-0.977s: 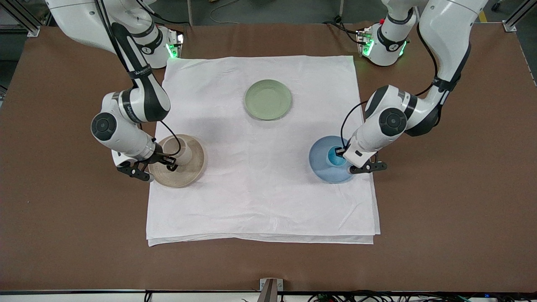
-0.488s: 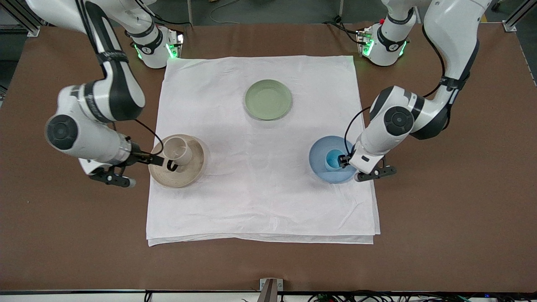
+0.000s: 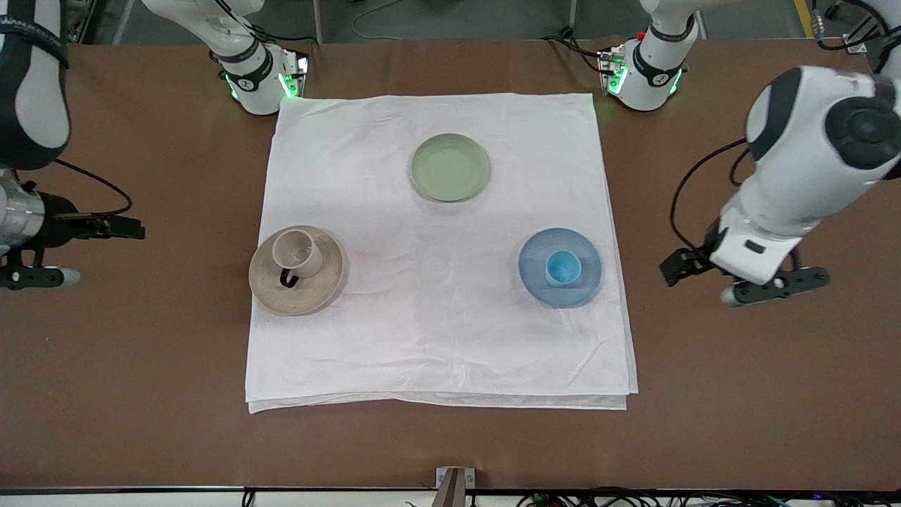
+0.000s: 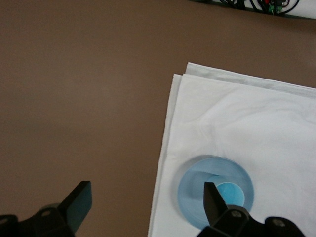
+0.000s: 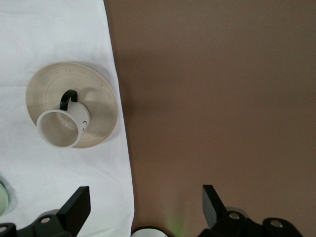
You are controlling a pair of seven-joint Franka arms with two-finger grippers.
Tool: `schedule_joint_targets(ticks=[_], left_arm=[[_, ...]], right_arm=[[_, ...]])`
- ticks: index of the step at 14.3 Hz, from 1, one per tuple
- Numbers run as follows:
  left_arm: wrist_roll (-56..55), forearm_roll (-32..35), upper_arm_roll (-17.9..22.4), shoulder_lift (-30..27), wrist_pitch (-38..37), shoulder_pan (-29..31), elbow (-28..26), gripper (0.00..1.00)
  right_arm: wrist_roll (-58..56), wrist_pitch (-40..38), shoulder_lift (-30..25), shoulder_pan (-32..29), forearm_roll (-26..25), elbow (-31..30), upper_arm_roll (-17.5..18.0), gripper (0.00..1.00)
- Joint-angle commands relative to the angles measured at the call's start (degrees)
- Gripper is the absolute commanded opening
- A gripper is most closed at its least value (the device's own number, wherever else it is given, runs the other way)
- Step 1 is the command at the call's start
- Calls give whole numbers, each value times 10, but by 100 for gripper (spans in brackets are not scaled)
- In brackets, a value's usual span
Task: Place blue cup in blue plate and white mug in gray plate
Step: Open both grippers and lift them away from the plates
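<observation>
Smooth blue cup upright on round blue plate; cream white mug, black loop handle, on ridged gray plate. Wrinkled white cloth on brown worktop. Left gripper and right gripper: fingers spread, empty, over bare worktop off cloth.

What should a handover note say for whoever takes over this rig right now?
Left gripper: open, holding nothing, over bare table at its own end.
Right gripper: open, holding nothing, over bare table at its own end.
Blue cup: upright in the blue plate, on the white cloth.
White mug: upright in the gray plate, handle toward the front camera.
Green plate: holds nothing.
Done: both placements.
Left: apparently nothing beyond parking the arms.
</observation>
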Motion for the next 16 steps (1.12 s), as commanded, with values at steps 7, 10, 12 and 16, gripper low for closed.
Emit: schedule_joint_targets(ticks=[7,10,12,16], left_arm=[[166,-35,107,-97,-165,-40,50,100],[183,-65,180,-166,-176,-98,-14,100],[175,-66,186,-209,-177,-109,-59,100],[182,-95,188,-206,-177,-104,-60,100]], right_arm=[[2,-68,-27,3,-13,56,16,100],[4,-103,-57,3,-15,53,14,100],[4,-102,-79,2,-7,30,13,100],[2,-43,-181,-1,-5,-81,15,100]])
